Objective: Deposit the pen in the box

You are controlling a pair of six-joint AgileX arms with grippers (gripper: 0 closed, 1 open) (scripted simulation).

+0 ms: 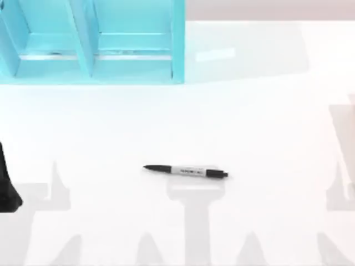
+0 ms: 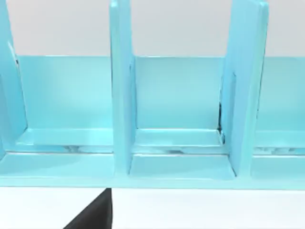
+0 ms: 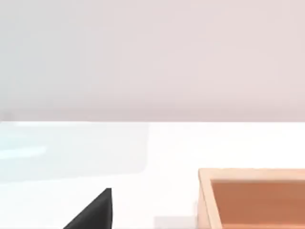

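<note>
Top view showed the pen (image 1: pixel 186 171) lying flat on the white table (image 1: pixel 266 122), a little below the table's middle, with its pointed black tip toward the left and its black clip end toward the right; the white-grey band with dark print sat between them. Nothing touched the pen. At the far left of the table stood a light blue shelf unit (image 1: pixel 91 44) with upright dividers, well apart from the pen. A dark part of the left arm (image 1: pixel 8 185) sat at the left edge of the same view, level with the pen but far from it. From the left wrist view, the blue shelf unit (image 2: pixel 176 109) faced the camera with its compartments open, and a black wedge of the left gripper (image 2: pixel 93 212) showed at the frame's edge (too little of it to tell whether the claw was wide or narrow). From the right wrist view, a wooden box (image 3: pixel 252 198) with an orange-brown inside rested on the table, its near corner and rim in sight, and a similar black wedge of the right gripper (image 3: pixel 93 212) showed close to the lens; whether that claw was spread or closed I could not tell. The pen lay outside the box, held by neither claw.
</note>
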